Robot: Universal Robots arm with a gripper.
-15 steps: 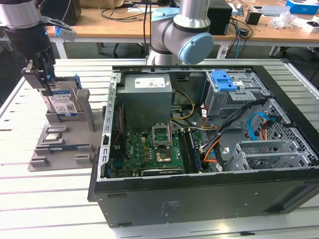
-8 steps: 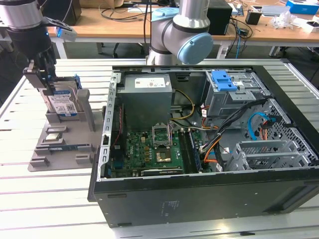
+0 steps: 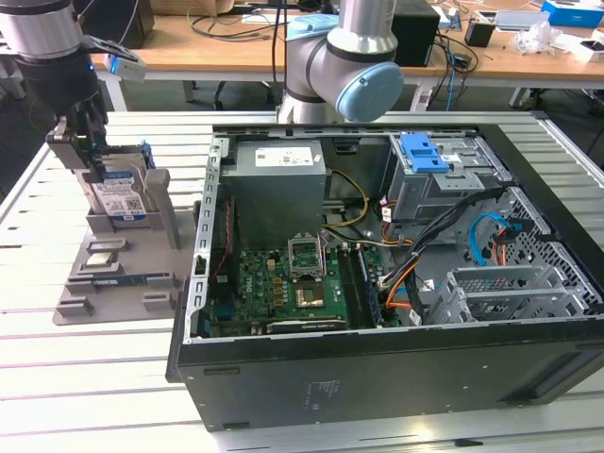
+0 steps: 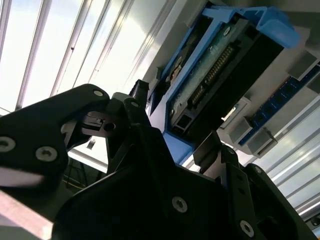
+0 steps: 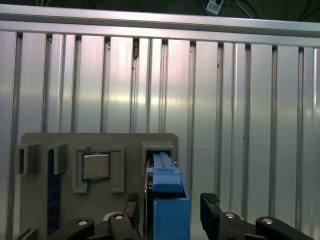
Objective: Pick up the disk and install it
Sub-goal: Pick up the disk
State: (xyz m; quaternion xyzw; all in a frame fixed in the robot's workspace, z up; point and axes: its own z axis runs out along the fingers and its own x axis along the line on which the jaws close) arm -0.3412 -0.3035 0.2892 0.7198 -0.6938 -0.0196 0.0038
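Here's the disk (image 3: 121, 196), standing on edge in a grey holder (image 3: 113, 274). It has a silver body and a white-and-blue label facing out, with a blue plastic carrier framing it. In the exterior view it sits at about nine o'clock from the open computer case (image 3: 377, 368). The second wrist view catches its connector edge, a row of contacts in a dark body wrapped by the blue frame.

Now the arm (image 3: 52, 42): it drops straight down over the holder. The hand (image 5: 171, 204) is open, its black fingers (image 5: 210, 206) straddling the top of the carrier, one on each side. In the first wrist view a sliver of gap shows between finger and blue plastic. The disk sits down in its slot. The arm's base (image 3: 344, 66) stands at twelve o'clock from the case.

Everything rests on a ribbed aluminium surface (image 3: 94, 377). Inside the case there's a grey power supply (image 3: 278, 175), a green motherboard (image 3: 274, 288), and a blue latch (image 3: 423, 153) at two o'clock. On the holder, a small square chip (image 5: 96, 166) lies in a pocket just beside the disk's slot. Behind it all is a wooden desk (image 3: 236, 42) strewn with cables.
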